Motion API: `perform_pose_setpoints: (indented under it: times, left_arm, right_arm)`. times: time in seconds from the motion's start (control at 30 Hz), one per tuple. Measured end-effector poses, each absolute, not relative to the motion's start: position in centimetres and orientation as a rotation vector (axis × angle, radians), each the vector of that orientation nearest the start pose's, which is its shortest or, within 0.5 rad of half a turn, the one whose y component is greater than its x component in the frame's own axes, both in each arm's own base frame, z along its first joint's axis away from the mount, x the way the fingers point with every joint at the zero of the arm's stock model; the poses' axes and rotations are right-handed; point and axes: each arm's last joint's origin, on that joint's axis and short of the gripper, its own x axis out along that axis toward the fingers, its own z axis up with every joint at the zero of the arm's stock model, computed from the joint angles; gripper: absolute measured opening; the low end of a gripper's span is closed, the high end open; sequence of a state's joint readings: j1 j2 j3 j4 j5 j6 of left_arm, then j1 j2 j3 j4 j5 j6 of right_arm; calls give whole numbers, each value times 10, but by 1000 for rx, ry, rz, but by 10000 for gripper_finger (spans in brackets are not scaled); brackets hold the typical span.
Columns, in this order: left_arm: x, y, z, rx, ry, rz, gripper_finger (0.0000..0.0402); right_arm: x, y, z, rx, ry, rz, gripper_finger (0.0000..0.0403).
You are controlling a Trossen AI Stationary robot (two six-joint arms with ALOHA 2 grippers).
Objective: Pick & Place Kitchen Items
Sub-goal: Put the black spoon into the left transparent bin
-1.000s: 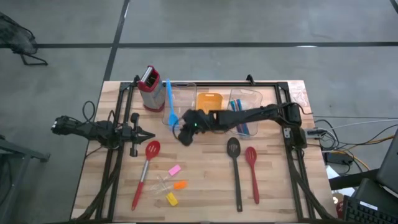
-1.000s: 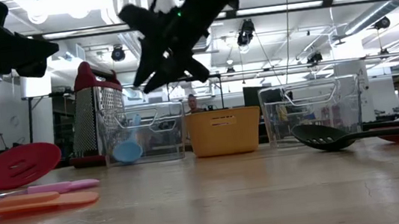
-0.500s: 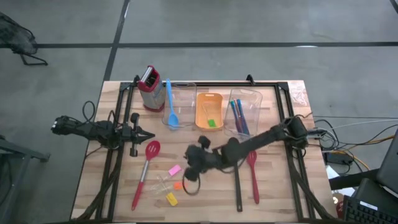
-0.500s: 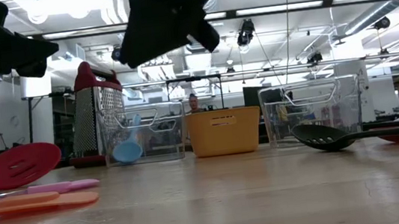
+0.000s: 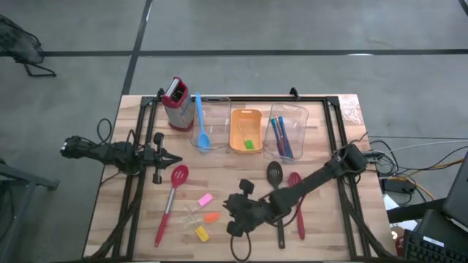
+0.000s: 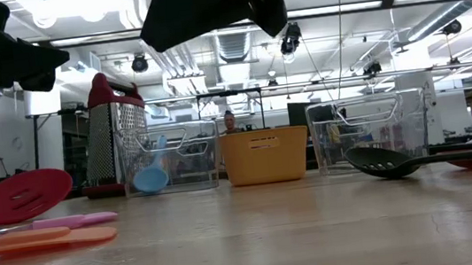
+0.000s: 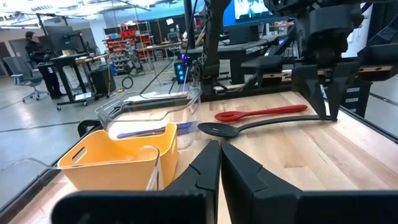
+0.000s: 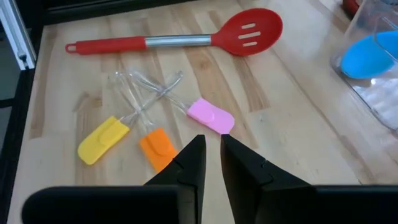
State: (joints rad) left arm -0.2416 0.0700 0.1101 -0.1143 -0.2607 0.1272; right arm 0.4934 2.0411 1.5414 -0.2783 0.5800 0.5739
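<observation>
My right gripper (image 5: 231, 216) hovers above the table just right of the small pieces; in its wrist view (image 8: 212, 144) the fingers stand a narrow gap apart and hold nothing. Ahead of it lie the pink piece (image 8: 211, 116), the orange piece (image 8: 157, 144) and the yellow piece (image 8: 102, 140), each flat on the wood with a clear handle. The red slotted spoon (image 5: 172, 199) lies to their left. The black slotted spoon (image 5: 276, 201) and the red spoon (image 5: 297, 206) lie partly under the right arm. My left gripper (image 5: 172, 159) waits shut at the left edge.
Along the far edge stand a grater (image 5: 175, 102), a clear bin holding the blue spoon (image 5: 200, 126), the orange tray (image 5: 246, 118) with a green piece (image 5: 249, 145), and a clear bin (image 5: 292, 117) with blue-handled cutlery. A dark frame rails both table sides.
My right gripper has swung from the bins at the far edge toward the near edge, ending just right of the small pieces. With the arm gone, the orange tray and its green piece are uncovered. No object on the table has moved.
</observation>
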Motion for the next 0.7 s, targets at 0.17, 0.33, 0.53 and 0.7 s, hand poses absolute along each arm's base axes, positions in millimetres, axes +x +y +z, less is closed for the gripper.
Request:
perform_pose_setpoints:
  times: [0.17, 0.33, 0.53, 0.7]
  left_arm:
    - [94, -15, 185, 146, 73, 14, 21]
    - [94, -15, 185, 146, 73, 15, 18]
    - [94, -15, 185, 146, 73, 14, 21]
    - [94, -15, 185, 146, 73, 15, 19]
  right_arm:
    - [402, 198, 207, 152, 621, -269, 64]
    - [402, 198, 204, 150, 626, -270, 78]
    - [402, 198, 202, 151, 629, -273, 92]
    - [402, 198, 202, 154, 629, -274, 98]
